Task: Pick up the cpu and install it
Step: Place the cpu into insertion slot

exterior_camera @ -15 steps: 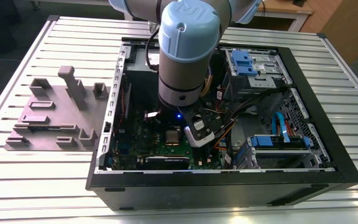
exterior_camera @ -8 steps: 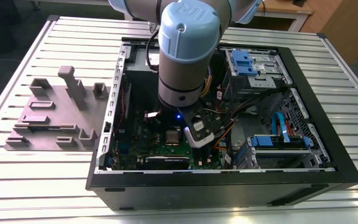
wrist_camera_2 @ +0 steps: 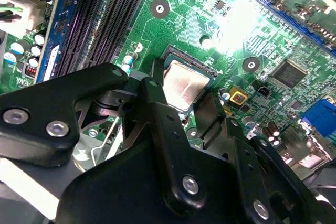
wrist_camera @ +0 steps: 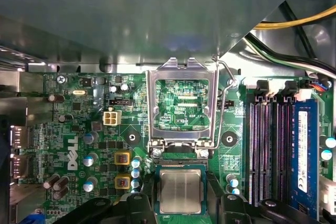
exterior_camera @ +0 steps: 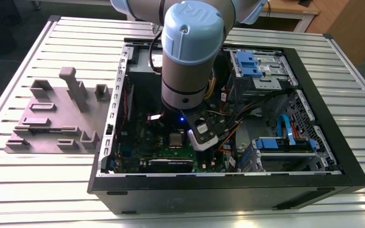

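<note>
The cpu (wrist_camera: 180,190), a flat square chip with a dull silvery metal top and a thin pale rim, lies in its socket on the green printed motherboard (wrist_camera: 63,124). Beside it we see the shiny rectangular steel frame (wrist_camera: 181,73) swung open. The matte black angular gripper (wrist_camera_2: 182,95) straddles the chip closely. It clamps the chip.

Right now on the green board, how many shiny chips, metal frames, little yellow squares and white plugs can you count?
Flat silvery-grey square cpu: 1
Shiny open metal socket frame: 1
Small yellow square parts: 2
White square plastic connector: 1
Total in the first wrist view: 5
</note>
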### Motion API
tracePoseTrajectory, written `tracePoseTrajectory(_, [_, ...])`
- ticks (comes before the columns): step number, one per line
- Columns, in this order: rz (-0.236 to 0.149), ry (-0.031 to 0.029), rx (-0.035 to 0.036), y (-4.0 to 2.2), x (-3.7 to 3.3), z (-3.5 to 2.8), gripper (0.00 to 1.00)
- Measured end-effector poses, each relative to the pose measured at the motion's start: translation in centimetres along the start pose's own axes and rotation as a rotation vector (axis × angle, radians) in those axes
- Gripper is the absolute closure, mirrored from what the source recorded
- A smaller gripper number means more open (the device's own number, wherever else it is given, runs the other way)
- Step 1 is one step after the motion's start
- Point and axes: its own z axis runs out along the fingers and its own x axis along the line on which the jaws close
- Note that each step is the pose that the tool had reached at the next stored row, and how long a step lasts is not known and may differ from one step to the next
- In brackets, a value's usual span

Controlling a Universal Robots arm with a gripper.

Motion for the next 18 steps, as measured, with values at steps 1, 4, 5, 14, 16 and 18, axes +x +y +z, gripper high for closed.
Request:
tracePoseTrajectory(1, [0.0, 0.0, 0.0, 0.0, 0.0, 0.06, 0.53])
tracePoseTrajectory(4, [0.0, -0.0002, -0.0004, 0.0, -0.01, 0.1, 0.53])
tracePoseTrajectory(5, [0.0, -0.0003, -0.0005, 0.0, 0.0, 0.11, 0.53])
tracePoseTrajectory(14, [0.0, -0.0004, -0.0006, 0.01, -0.01, 0.11, 0.53])
tracePoseTrajectory(16, [0.001, -0.0001, -0.0009, 0.01, -0.01, 0.12, 0.52])
tracePoseTrajectory(18, [0.0, -0.0004, -0.001, 0.01, -0.02, 0.13, 0.47])
